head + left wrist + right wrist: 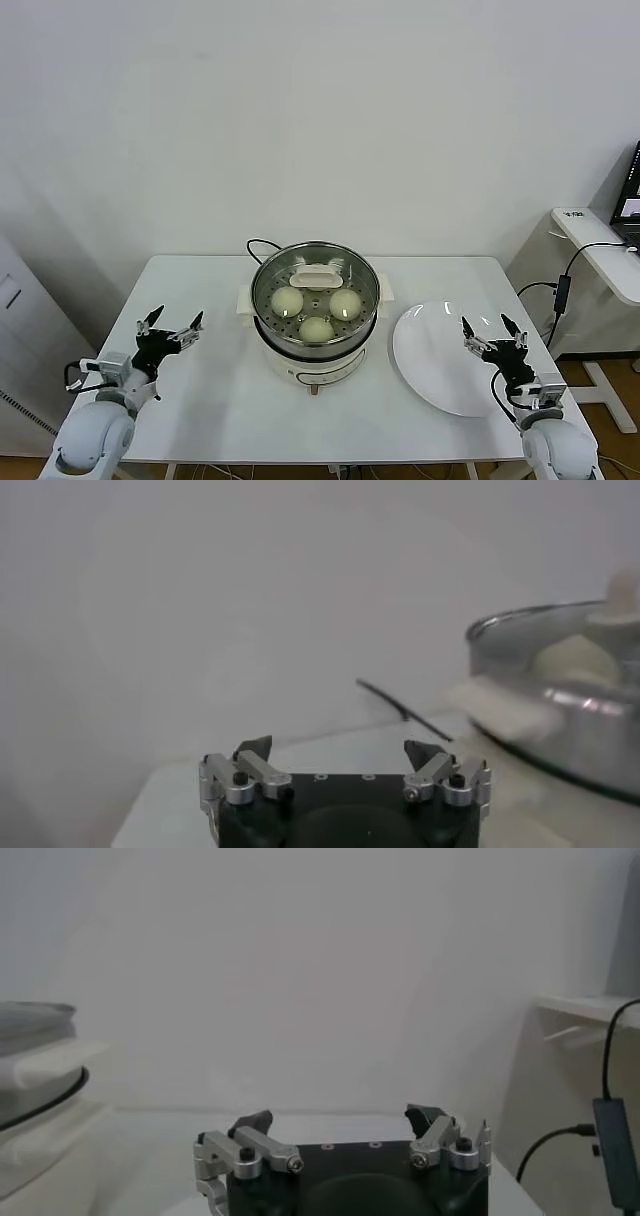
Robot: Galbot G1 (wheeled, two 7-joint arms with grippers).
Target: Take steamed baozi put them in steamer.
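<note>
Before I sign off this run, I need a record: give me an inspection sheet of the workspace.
Surface: white table.
Job's things: steamer mid-table under glass lid; three baozi visible inside, a fourth cannot be confirmed.
Clutter: white plate beside steamer, nothing on it.
Grippers: left gripper open, holding nothing, near table's left edge; right gripper open, holding nothing, over plate's right rim.
Cables: black cord behind steamer.
Surroundings: white wall; side desk at right.

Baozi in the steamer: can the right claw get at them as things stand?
Probably not. The glass lid sits on the steamer, covering the baozi. The right claw, open, hangs over the plate's right rim.
</note>
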